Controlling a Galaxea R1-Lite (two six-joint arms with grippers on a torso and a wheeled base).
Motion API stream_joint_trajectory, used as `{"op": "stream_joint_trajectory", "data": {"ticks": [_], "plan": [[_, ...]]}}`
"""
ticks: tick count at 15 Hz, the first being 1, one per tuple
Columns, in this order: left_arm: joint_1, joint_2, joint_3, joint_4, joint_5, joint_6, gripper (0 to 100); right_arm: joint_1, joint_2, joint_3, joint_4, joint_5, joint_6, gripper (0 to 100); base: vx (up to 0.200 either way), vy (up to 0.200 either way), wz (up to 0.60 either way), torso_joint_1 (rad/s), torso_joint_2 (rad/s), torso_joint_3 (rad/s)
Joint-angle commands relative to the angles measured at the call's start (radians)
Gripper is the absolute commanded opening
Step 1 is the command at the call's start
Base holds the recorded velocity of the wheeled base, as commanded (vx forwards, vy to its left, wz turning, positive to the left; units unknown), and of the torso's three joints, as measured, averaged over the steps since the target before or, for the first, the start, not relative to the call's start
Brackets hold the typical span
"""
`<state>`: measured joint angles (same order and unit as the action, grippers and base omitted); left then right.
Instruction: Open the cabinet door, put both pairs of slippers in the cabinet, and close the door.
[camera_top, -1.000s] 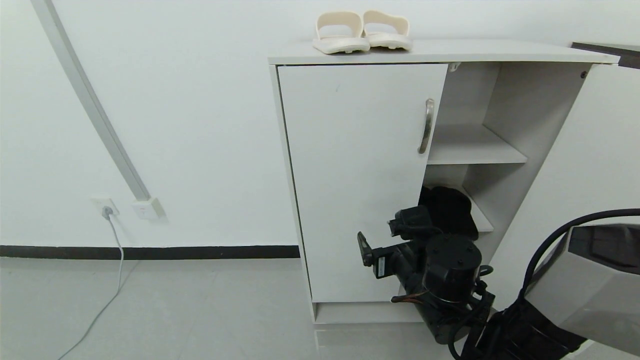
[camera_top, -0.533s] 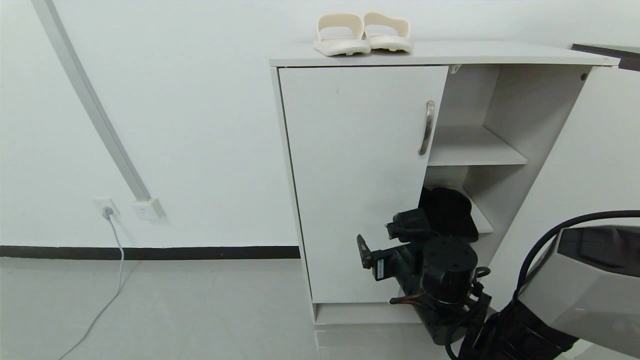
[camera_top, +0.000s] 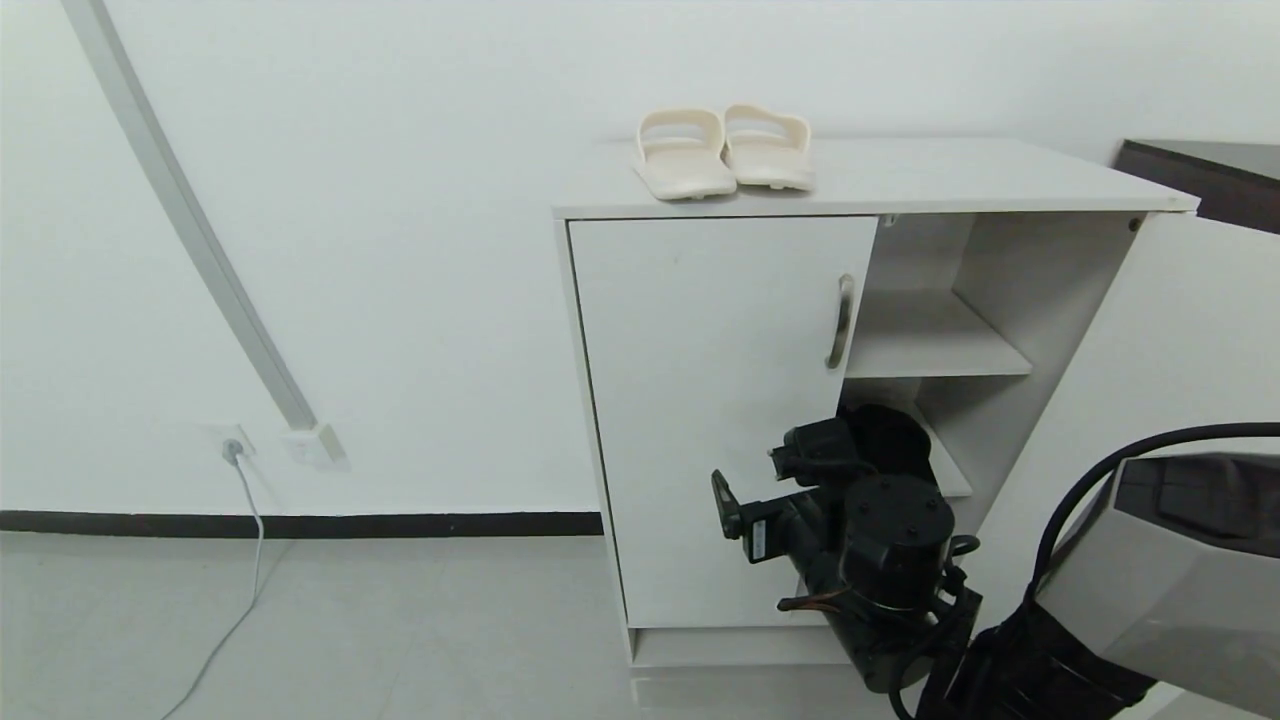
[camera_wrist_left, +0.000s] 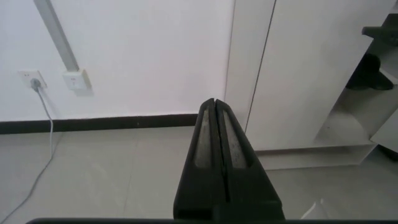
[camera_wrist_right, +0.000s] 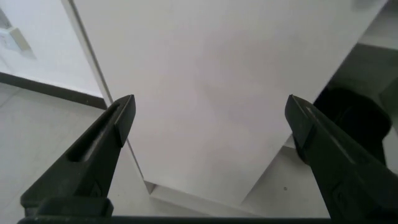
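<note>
My head camera has shifted, so the cabinet (camera_top: 870, 180) sits lower in frame. Its right door (camera_top: 1180, 350) is open, with 1 black slipper pair (camera_top: 890, 430) on the lower shelf and the cream slipper pair (camera_top: 725, 150) on top. The right gripper (camera_wrist_right: 209, 106) gapes before the closed left door (camera_top: 710, 400). The left gripper (camera_wrist_left: 214, 109) has its fingers pressed together.

black slippers (camera_top: 895, 430) half hidden behind closed door (camera_top: 710, 400) and right arm (camera_top: 893, 540), open door (camera_top: 1190, 330) cut off at edge

I see bright, even light from above across the white wall (camera_top: 400, 250) and cabinet (camera_top: 720, 420); its open compartment (camera_top: 930, 330) sits in soft shade, the floor (camera_top: 350, 620) shows faint sheen, and the wall conduit (camera_top: 185, 220) bows near the head view's edge
</note>
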<state>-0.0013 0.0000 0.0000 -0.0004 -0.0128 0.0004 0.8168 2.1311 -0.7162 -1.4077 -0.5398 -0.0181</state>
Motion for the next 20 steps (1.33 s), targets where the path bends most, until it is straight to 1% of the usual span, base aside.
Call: {"op": "stream_joint_trajectory", "data": {"ticks": [1,10,20], "plan": [[0.000,0.002,0.000,0.000,0.000,0.000,0,0.001,0.001,0.000,-0.001,0.000,0.000,100,0.000,0.000,0.00,0.115,-0.46,-0.344],[0.000,0.002,0.000,0.000,0.000,0.001,0,0.001,0.001,0.001,-0.001,0.000,0.000,100,0.000,0.000,0.00,0.153,-0.47,-0.326],[0.000,0.002,0.000,0.000,0.000,0.001,0,0.001,0.009,0.021,-0.013,0.000,-0.016,100,0.000,0.000,0.00,0.209,-0.53,-0.317]]}}
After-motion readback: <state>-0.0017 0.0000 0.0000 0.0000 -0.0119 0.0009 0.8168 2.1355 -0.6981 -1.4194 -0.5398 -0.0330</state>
